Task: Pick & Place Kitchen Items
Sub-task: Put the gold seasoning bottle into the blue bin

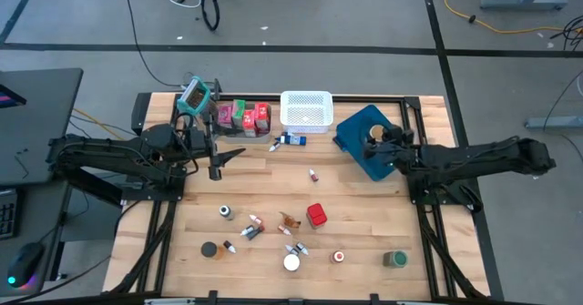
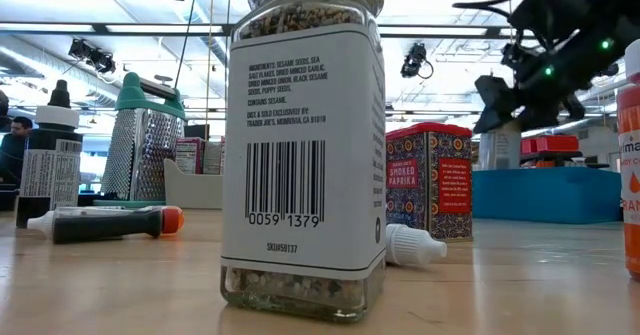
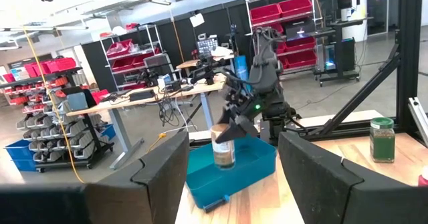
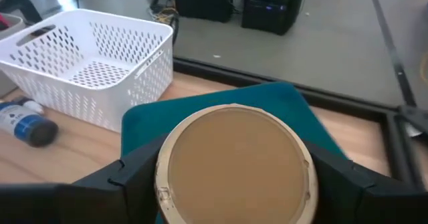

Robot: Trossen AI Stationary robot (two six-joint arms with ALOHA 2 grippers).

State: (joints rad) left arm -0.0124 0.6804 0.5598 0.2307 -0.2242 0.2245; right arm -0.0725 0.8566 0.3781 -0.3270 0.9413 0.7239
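The right gripper [image 4: 231, 177] is clamping a tan-lidded jar [image 4: 233, 158] over the blue tray [image 1: 360, 132], probably needing a level, low release.

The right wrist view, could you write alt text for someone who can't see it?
A round jar with a tan lid fills the foreground, gripped between the right gripper's two dark fingers above a blue tray. Beside the tray on the wooden table stand a white mesh basket and a small blue-labelled bottle lying on its side.
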